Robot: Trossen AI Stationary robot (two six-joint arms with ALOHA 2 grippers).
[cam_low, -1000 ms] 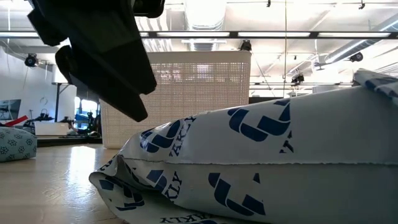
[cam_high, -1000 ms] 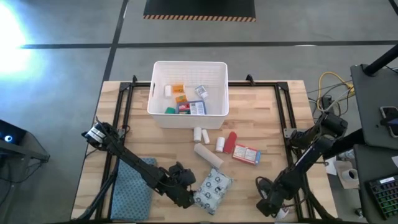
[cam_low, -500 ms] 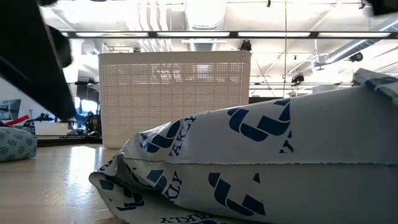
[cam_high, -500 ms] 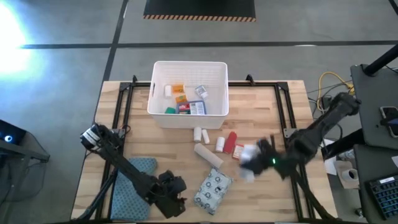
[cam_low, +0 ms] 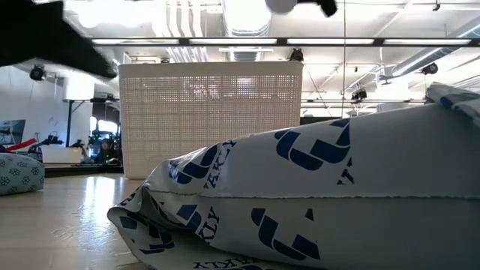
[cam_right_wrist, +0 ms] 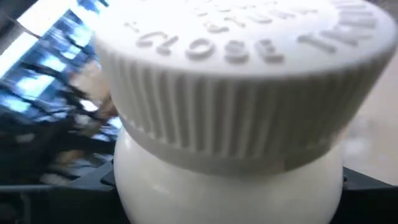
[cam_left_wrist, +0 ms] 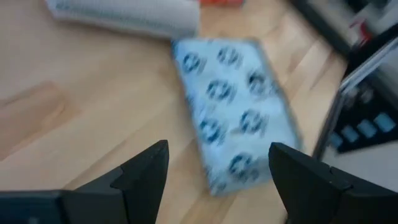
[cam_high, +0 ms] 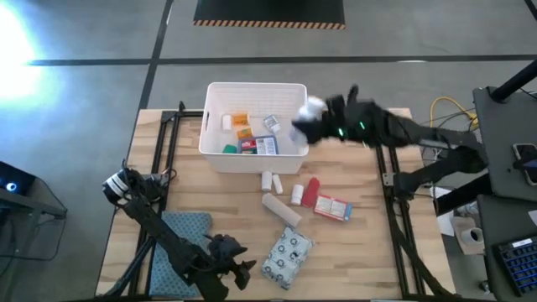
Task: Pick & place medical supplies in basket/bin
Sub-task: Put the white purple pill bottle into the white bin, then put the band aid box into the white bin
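A white bottle (cam_high: 309, 113) with a ribbed cap (cam_right_wrist: 236, 74) hangs above the right rim of the white bin (cam_high: 215, 151), with my right gripper (cam_high: 323, 124) shut on it. The bin (cam_low: 210, 112) holds several small supplies. My left gripper (cam_high: 237, 273) stands open near the table's near edge, just left of the patterned packet (cam_high: 289, 252), which lies flat on the wood (cam_left_wrist: 233, 112). Between bin and packet lie three white bottles (cam_high: 268, 179) (cam_high: 296, 195), a red tube (cam_high: 311, 190), a red-white box (cam_high: 333, 207) and a roll (cam_high: 281, 208). My right gripper pinches the bottle's body (cam_right_wrist: 143, 186) just below the cap between its two fingers, one on each side. The fingers reach out roughly level from the table's right side. The bottle is lifted clear, high over the bin's right rim.
A blue-grey folded cloth (cam_high: 180, 247) lies at the near left under my left arm. Black frame rails (cam_high: 388, 168) run along the table's left and right sides. Bare wood lies at the table's near right.
My right gripper has swung from the table's near right corner up and toward the far edge, carrying the white bottle to the bin's right rim. My left gripper has drawn back from the patterned packet toward the near left and has rolled; the packet has stayed put.
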